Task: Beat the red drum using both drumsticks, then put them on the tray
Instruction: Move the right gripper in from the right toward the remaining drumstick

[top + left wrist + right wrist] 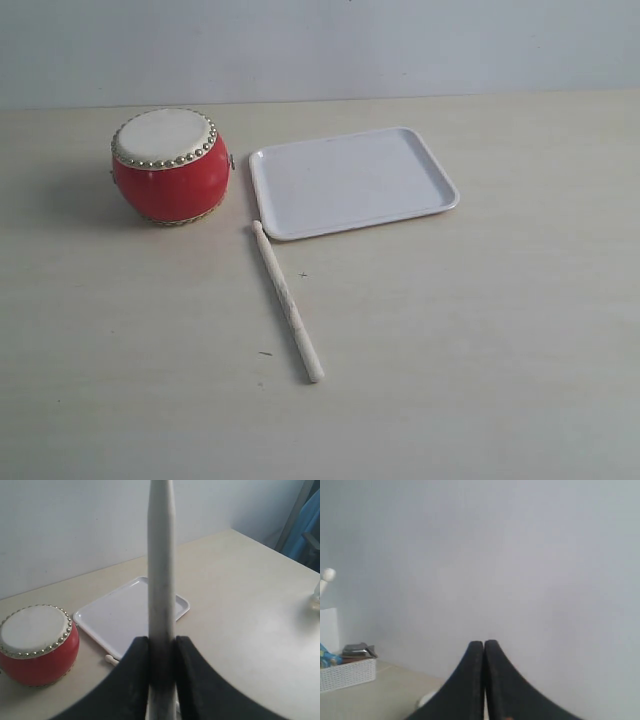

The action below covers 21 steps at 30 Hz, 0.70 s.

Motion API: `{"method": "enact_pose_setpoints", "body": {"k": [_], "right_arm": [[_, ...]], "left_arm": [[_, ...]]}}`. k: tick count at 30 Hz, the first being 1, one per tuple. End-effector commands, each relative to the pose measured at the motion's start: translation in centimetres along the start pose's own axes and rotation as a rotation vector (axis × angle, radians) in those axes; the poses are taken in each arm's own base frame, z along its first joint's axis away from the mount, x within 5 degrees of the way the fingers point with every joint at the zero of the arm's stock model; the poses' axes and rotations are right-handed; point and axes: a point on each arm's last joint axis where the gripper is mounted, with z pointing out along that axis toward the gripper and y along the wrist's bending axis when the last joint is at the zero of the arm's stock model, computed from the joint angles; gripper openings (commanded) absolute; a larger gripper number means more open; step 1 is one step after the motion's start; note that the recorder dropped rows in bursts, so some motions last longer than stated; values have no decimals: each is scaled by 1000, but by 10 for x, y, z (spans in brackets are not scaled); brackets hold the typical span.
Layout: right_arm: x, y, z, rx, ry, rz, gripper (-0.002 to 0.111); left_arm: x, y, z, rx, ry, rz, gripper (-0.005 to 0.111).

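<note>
My left gripper (161, 652) clamps one drumstick (161, 555): light, stiff, slick. My right gripper (484, 650), closed empty, should pinch the other drumstick (287, 300) mid-shaft.

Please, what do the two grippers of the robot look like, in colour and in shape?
Both the left gripper and the right gripper have two plain black fingers, narrow at the tip and curving wider toward the base. No cables or markings show on them.

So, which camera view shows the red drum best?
The exterior view: the red drum stands whole there, skin and studs clear, nothing in front. The left wrist view also shows it, but the picture's edge cuts its side. The right wrist view faces a wall and shows no drum.
</note>
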Motion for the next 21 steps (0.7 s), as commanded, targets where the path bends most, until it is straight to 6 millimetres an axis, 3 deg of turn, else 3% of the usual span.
{"method": "enact_pose_setpoints", "body": {"k": [1, 5, 9, 13, 16, 21], "right_arm": [[22, -17, 9, 132, 138, 90, 0], [30, -14, 21, 42, 160, 129, 0], [37, -20, 31, 82, 180, 106, 0], [62, -26, 41, 188, 354, 62, 0], [76, -11, 55, 123, 573, 14, 0], [62, 13, 71, 33, 804, 108, 0]], "left_arm": [[0, -1, -1, 5, -8, 1, 0], [0, -1, -1, 5, -8, 1, 0], [0, -1, -1, 5, -8, 1, 0], [0, -1, -1, 5, -8, 1, 0], [0, -1, -1, 5, -8, 1, 0], [0, -1, -1, 5, -8, 1, 0]]}}
